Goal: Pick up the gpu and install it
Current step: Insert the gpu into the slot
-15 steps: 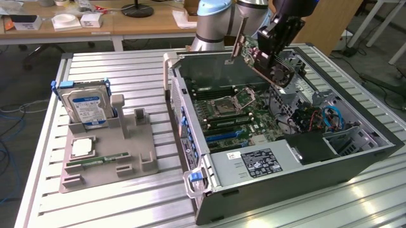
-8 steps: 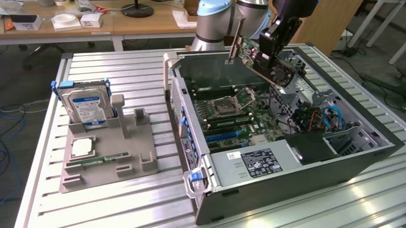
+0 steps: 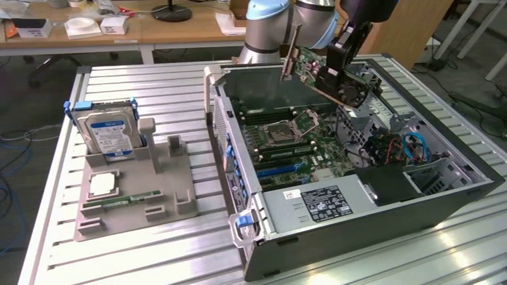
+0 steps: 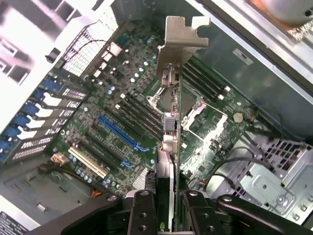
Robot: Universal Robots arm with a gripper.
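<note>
**Fig.** Gpu (image 3: 317, 66) held over the open PC case (image 3: 372, 234); ext. and wrist views, read l. to r. across the ext. view.

We see the end effector (image 4: 168, 213) clamped on one edge of the card, a finger on each face. The card hangs tilted above the far end of the case, clear of the motherboard (image 3: 297, 148). Its silver bracket (image 4: 180, 41) is at the end away from the fingers.

**Risks (our judgement).**
- (a) The grip takes only a narrow strip of the card, so a knock against the case wall could twist it in the fingers.
- (b) With the card tilted, its edge connector may meet the blue slot (image 3: 279, 169) at an angle and jam, or seat at one end only.
- (c) A low pass could clip the open CPU socket (image 3: 305, 124) or nearby board parts.
- (d) At the ext. view's right, the loose blue cables (image 3: 416, 145) and the drive cage could snag the cooler or the bracket.

**Surface.** A slatted metal table (image 3: 158, 249) carries, at the ext. view's left, a grey fixture (image 3: 170, 205). The fixture holds a hard drive (image 3: 111, 133) upright, a CPU chip (image 3: 103, 184) and a memory stick (image 3: 123, 202). The case lies close beside the fixture, at the right.

**Room.** Wooden desks (image 3: 158, 32) w/ small items stand behind the table. Cables trail on the floor (image 3: 12, 148) at the left.
</note>
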